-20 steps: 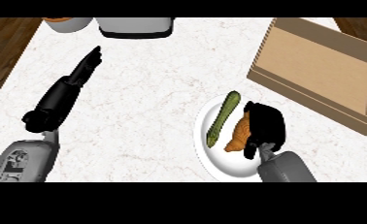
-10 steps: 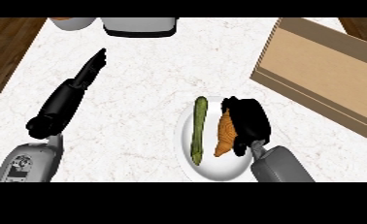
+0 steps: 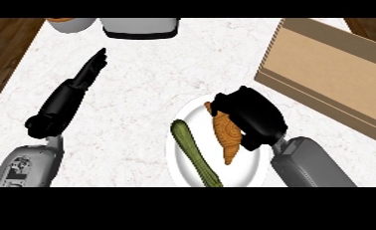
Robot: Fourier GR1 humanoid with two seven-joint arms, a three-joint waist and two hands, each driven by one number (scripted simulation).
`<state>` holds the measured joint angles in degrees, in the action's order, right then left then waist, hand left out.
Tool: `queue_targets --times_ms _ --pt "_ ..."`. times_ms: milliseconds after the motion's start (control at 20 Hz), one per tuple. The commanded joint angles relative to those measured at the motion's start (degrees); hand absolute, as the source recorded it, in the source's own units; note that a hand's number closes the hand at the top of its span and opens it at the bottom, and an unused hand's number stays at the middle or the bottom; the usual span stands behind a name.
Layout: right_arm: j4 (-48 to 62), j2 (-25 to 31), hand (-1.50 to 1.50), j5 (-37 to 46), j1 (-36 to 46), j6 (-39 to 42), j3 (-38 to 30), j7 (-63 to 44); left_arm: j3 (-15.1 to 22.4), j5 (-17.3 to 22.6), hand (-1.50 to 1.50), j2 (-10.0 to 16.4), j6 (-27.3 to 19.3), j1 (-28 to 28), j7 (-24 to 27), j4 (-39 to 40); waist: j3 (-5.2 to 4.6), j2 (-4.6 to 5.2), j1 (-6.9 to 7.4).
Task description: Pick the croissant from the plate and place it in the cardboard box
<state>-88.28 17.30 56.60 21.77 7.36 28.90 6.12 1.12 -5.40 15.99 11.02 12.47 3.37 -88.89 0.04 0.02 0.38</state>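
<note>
An orange-brown croissant [image 3: 227, 134] lies on a white plate [image 3: 185, 129] at the lower middle, beside a long green vegetable [image 3: 195, 151]. My right hand [image 3: 251, 115] rests over the croissant's right side, its fingers curled round the pastry's upper end. The croissant still lies on the plate. A brown cardboard box [image 3: 323, 69] stands at the upper right, apart from the plate. My left hand [image 3: 89, 69] stays open at the left, fingers straight and pointing away, holding nothing.
A grey appliance [image 3: 140, 26] and a pale bowl [image 3: 71, 24] stand at the counter's far edge. Dark wooden floor [image 3: 16, 45] shows past the counter's left edge.
The plate appears slightly further left. My right hand has settled lower onto the croissant and curled round it. The left hand stays as it was.
</note>
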Motion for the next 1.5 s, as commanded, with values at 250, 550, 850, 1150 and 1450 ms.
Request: queue_targets --times_ms 250,550,850,1150,1450 --pt "-13.92 -0.90 1.50 -6.37 2.07 3.00 -12.99 -6.78 -0.69 -0.12 0.00 -0.18 0.14 -2.96 -0.63 -2.91 -0.06 -0.29 -0.51" --pt "-9.72 -0.33 1.50 -13.79 4.05 0.72 -28.71 -10.41 -0.88 -0.16 0.00 0.41 1.24 -2.06 -0.53 -2.44 -0.02 -0.05 -0.27" --pt "6.19 3.86 1.50 -16.36 19.67 2.72 -38.09 -12.23 -2.31 -0.53 0.00 0.36 1.89 0.08 4.98 3.92 -0.08 0.34 0.42" --pt "20.37 12.22 1.50 -12.13 21.98 0.93 -39.78 -4.22 -1.09 -0.86 0.00 -0.67 1.74 0.09 -2.13 -2.23 -0.03 0.20 0.63" --pt "38.84 19.33 1.50 -9.89 25.99 10.41 -37.54 0.99 -0.65 -1.59 0.00 -0.76 2.07 0.90 0.44 -0.09 -0.03 0.82 2.16"
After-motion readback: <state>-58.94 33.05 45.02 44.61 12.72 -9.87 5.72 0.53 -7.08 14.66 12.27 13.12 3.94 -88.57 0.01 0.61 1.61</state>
